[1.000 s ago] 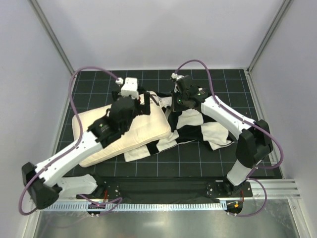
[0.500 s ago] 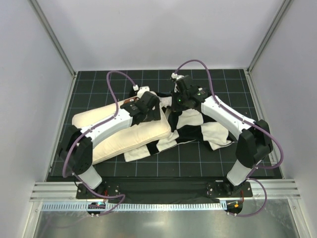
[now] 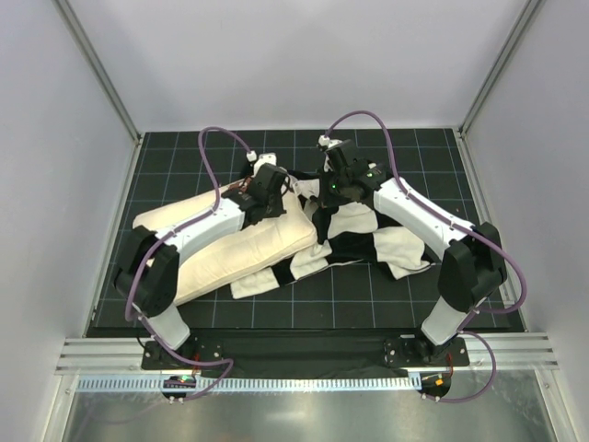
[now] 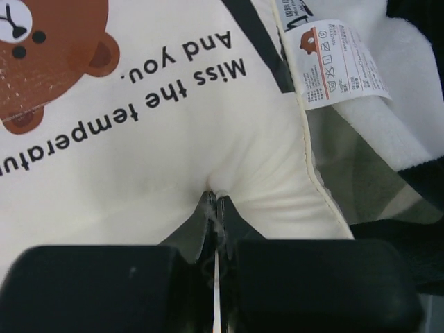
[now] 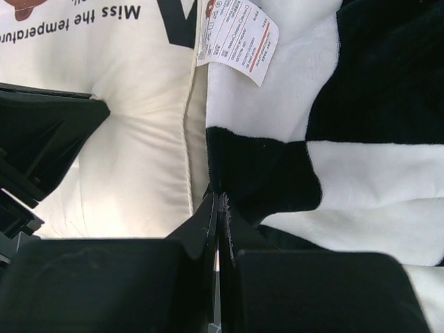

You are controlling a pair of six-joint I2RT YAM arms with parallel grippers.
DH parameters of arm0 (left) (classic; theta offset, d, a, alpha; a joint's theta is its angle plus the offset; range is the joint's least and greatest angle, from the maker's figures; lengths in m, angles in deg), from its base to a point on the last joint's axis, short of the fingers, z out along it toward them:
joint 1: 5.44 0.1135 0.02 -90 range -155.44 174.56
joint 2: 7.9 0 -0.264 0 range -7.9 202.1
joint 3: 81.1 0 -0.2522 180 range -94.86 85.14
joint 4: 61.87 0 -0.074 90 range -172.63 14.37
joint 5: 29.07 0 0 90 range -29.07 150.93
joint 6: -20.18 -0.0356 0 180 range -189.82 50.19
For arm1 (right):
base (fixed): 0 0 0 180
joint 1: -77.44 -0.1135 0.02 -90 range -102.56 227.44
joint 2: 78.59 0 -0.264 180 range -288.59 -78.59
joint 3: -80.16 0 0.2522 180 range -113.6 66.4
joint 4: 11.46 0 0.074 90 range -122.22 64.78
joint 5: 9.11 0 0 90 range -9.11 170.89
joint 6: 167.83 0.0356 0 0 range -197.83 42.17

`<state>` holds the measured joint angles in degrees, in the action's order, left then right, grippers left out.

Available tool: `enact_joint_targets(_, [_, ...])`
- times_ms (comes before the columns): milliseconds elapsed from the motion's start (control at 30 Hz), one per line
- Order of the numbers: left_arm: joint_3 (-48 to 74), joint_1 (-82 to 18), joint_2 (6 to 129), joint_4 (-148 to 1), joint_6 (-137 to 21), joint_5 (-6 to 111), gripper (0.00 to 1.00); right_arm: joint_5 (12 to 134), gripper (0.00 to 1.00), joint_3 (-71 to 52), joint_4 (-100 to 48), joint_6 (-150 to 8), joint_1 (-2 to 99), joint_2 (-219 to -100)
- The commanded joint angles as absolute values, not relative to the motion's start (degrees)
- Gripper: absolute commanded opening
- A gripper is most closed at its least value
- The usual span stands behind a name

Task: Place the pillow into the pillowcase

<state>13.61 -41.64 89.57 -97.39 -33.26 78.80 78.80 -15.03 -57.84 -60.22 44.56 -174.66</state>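
The left gripper [image 4: 215,208] pinches a fold of the cream pillow [image 3: 267,245]. The right gripper [image 5: 220,203], just beside it, pinches the checked pillowcase [image 3: 396,245] edge.

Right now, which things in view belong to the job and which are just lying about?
Job: pillow, pinched by left hand; checkerboard pillowcase, pinched by right hand.
Just there: black grid mat; aluminium rail.

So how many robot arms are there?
2. The left white-and-black robot arm reaches across the cream-white soft cushion pillow; the right white-and-black robot arm reaches over the black-and-white checked plush pillowcase. None seem hidden.
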Motion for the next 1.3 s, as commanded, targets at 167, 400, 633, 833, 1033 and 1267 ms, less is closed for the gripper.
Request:
enact_joint_targets(167, [18.2, -34.5, 79.0, -88.5, -52.0, 80.8, 0.0, 78.7, 0.04, -17.4, -57.7, -61.1, 44.4, -173.4])
enact_joint_targets(400, [20.3, -34.2, 73.4, -83.1, -62.6, 75.4, 0.0, 78.3, 0.04, -17.8, -58.0, -61.0, 44.3, -172.8])
enact_joint_targets(633, [30.0, -40.1, 68.8, -75.9, -67.3, 72.1, 0.0, 76.4, 0.04, -19.2, -59.6, -61.0, 44.4, -172.1])
enact_joint_targets(833, [37.9, -46.6, 69.9, -66.3, -72.0, 73.2, 0.0, 76.7, 0.04, -23.0, -62.0, -61.8, 44.6, -171.8])
enact_joint_targets(1033, [42.7, -48.4, 66.3, -62.5, -73.6, 67.6, 0.0, 77.0, 0.04, -30.5, -66.3, -62.7, 44.9, -176.4])
enact_joint_targets(1267, [44.4, -48.7, 63.4, -63.2, -74.4, 55.1, 0.0, 74.0, 0.04, -32.7, -65.0, -63.1, 45.0, -178.4])
